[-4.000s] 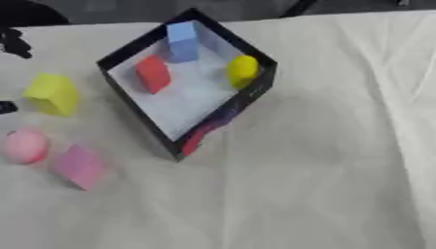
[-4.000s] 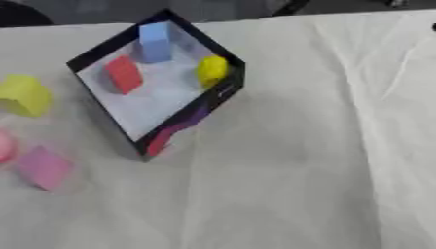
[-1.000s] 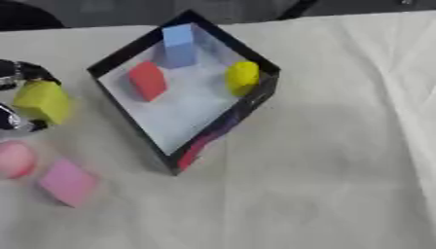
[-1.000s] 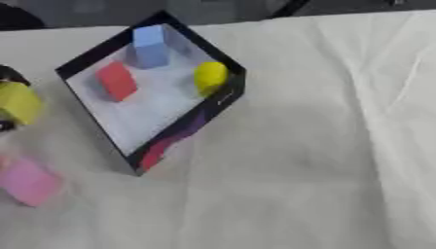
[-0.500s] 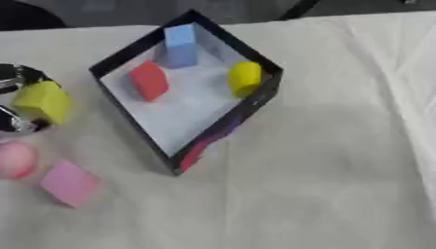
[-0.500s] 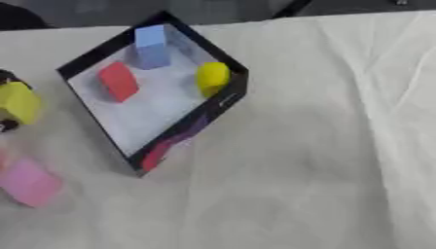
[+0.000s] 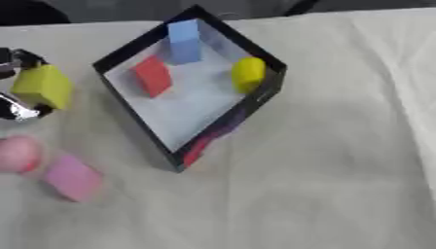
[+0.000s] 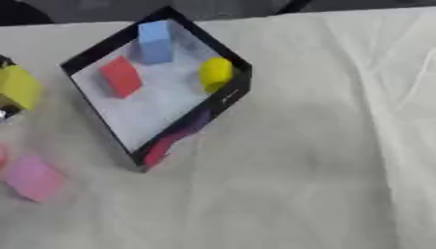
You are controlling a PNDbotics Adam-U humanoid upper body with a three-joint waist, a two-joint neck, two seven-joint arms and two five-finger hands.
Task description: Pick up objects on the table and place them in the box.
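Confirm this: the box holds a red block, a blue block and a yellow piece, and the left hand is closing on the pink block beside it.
Not quite. The left hand is closing on the yellow block, as the left eye view shows; the pink block lies untouched. The box contents are as stated.

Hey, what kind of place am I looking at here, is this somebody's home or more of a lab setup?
Most likely a lab or test bench, not a home. A table under a plain white cloth holds one black box with a few coloured blocks inside, and a robot's left hand is around a yellow block.
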